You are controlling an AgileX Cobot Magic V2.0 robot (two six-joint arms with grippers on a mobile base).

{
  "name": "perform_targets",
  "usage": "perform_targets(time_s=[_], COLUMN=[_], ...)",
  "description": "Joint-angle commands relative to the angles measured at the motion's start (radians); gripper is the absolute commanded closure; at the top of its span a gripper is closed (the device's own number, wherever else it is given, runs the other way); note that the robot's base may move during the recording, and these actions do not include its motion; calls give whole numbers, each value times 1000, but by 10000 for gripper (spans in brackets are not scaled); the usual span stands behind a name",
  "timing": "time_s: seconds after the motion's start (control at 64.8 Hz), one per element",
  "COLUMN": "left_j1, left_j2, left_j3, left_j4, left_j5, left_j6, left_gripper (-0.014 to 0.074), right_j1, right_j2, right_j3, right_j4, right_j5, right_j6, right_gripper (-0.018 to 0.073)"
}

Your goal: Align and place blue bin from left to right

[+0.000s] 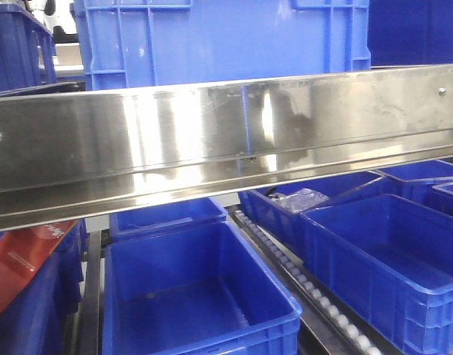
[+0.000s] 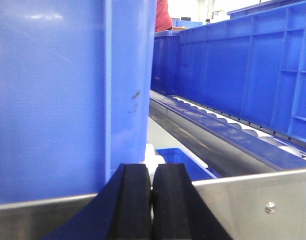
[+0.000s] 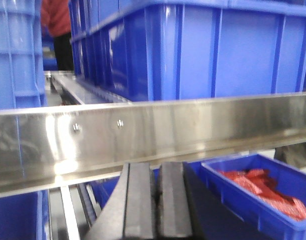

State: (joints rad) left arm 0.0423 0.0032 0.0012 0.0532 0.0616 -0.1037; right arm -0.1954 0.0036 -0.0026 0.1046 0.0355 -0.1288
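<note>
The blue bin sits on the upper level, just behind the shiny steel rail and above it. Left claw is pinched closed with nothing between its pads, low against the rail, the bin's wall just beyond. Right claw is likewise closed and empty, below the rail; a small tray of red packets lies to its right

At the bottom of each wrist view, the left hand and right hand show matte black, flat-faced rubbery fingers on flaring black bases.
</note>
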Motion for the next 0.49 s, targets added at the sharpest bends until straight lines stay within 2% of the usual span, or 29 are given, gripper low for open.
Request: perform_targets(time_s=[0.0,0.123,0.478], left_j1=[2,2,2], left_j2=[-3,-3,-3], left_j3=[-1,-1,-1], left_j4=[2,2,2], left_j5=[-25,-25,-25], left_j6=[3,3,3], left_gripper=[603,603,603], right_j1=[-7,-5,-5], right_j2=[-4,-4,-4], right_j3=[3,3,3], right_j4=[-21,-71,-68], right_j5=[-27,-3,8], right_j6=[10,10,10], right_gripper=[648,648,648])
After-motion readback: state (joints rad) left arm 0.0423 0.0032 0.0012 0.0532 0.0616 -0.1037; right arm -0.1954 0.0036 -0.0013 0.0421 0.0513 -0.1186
